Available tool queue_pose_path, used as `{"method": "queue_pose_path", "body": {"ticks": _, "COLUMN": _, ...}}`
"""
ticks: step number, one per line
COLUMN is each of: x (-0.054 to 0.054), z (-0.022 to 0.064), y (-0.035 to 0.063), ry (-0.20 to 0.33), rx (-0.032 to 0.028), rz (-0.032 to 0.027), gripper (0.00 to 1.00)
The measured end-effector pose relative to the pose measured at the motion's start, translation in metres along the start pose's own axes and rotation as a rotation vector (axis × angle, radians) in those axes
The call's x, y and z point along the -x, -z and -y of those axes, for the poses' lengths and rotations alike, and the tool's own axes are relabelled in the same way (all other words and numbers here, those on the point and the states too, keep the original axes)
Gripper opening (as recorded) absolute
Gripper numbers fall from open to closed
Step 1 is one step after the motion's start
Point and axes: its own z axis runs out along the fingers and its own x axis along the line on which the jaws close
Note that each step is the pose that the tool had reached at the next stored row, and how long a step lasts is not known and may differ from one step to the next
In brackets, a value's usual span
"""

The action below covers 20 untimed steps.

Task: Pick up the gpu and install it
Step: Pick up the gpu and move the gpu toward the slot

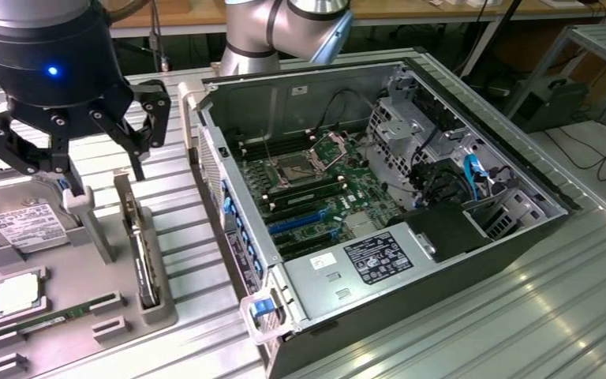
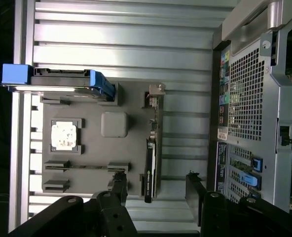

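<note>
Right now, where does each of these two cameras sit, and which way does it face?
Exterior view: sits off the arm, high up, looking down slantwise on the open black computer case and grey parts tray; the arm's silver joint and open black gripper show.
Wrist view: rides on the wrist, looking straight down past the gripper onto the tray.
Both show: the thin dark gpu card standing on edge in the tray, the case, the gripper.

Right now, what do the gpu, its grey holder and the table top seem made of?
gpu: dark matte circuit board, silvery metal end bracket, judging by its glint.
grey holder: matte plastic probably, uniform and dull.
table top: ribbed metal, likely aluminium, with pale brushed sheen.
</note>
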Motion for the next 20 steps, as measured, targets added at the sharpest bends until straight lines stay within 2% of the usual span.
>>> {"method": "queue_pose_path", "body": {"ticks": 10, "x": -0.001, "z": 0.0012, "y": -0.0156, "ry": 0.012, "rx": 0.0002, "rz": -0.0015, "gripper": 0.6}}
{"method": "queue_pose_path", "body": {"ticks": 20, "x": -0.002, "z": 0.0039, "y": -0.0379, "ry": 0.007, "rx": 0.0002, "rz": -0.0011, "gripper": 0.6}}
